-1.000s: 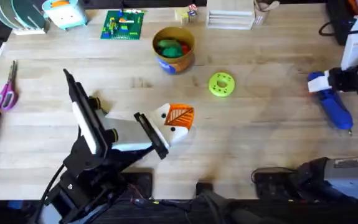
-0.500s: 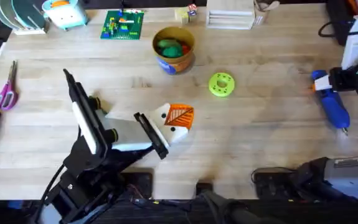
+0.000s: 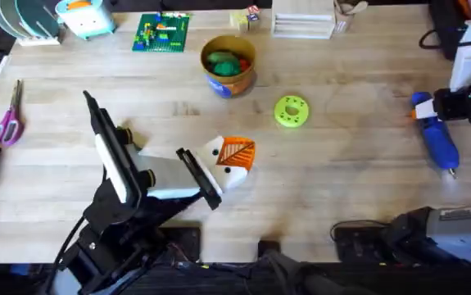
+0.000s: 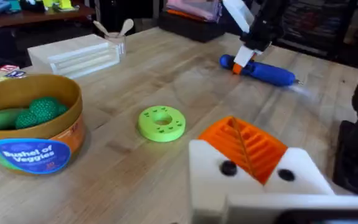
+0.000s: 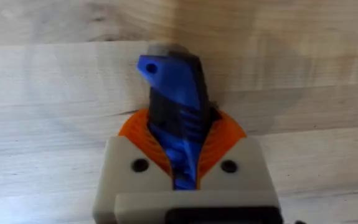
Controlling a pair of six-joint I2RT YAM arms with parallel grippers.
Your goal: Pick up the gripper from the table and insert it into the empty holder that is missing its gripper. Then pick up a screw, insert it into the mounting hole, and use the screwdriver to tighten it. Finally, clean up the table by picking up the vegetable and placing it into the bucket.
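right gripper (image 5: 185, 163): pads clamped round the blue screwdriver (image 3: 438, 141), far right
left gripper (image 3: 233, 161): fingers closed, empty
advice: lower it flat

Robotics lab bench. Light plank table (image 3: 325, 188) carries test props: scissors (image 3: 9, 117) at left edge, brick plate (image 3: 162, 32) and dish rack (image 3: 29, 20) along far edge. Black equipment and cables (image 3: 440, 37) crowd far right corner.
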